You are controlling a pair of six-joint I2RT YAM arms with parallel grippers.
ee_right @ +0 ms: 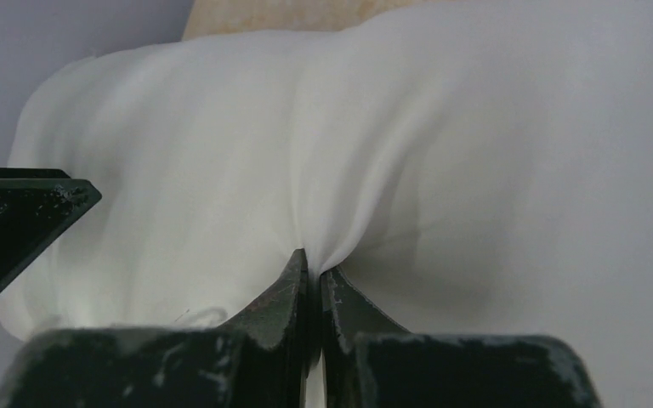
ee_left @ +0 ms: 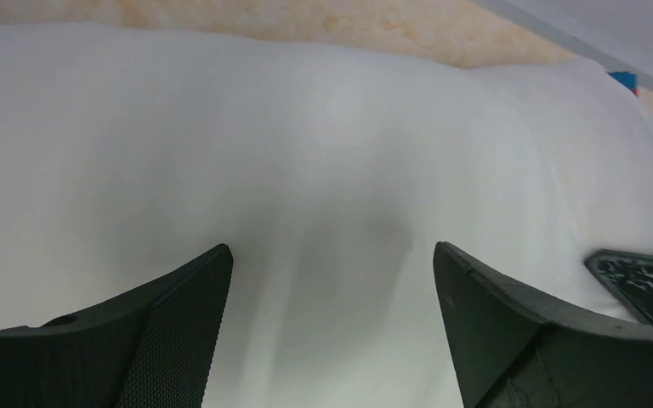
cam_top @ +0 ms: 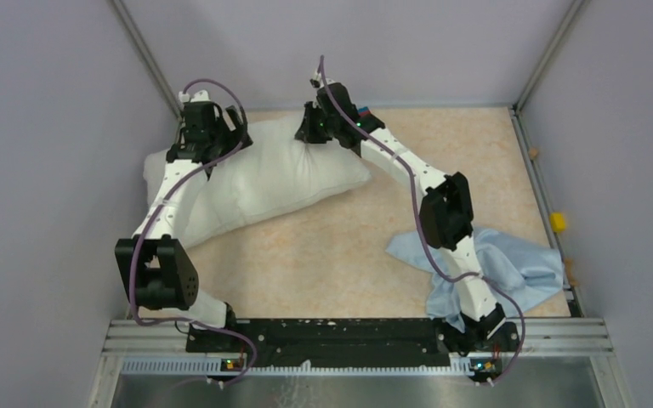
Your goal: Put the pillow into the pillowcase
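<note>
Top cam only: puffy off-white pillow (cam_top: 264,178) far left on bench (cam_top: 332,246), limp blue pillowcase (cam_top: 519,263) near right. Wrist cams: right gripper (ee_right: 313,274) clamped on a pillow fold, left gripper (ee_left: 332,255) spread wide above smooth fabric.

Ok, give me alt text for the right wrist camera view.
The right gripper is pinched shut on a fold of the off-white pillow, whose fabric puckers into creases around the pinch. A strip of tan table shows at the top.

Both arms reach toward the table's (cam_top: 323,255) far edge.
Left gripper (ee_left: 332,255) jaws spread wide; right gripper (ee_right: 313,276) pinched tight on a fold of pillow (ee_right: 476,170).
</note>
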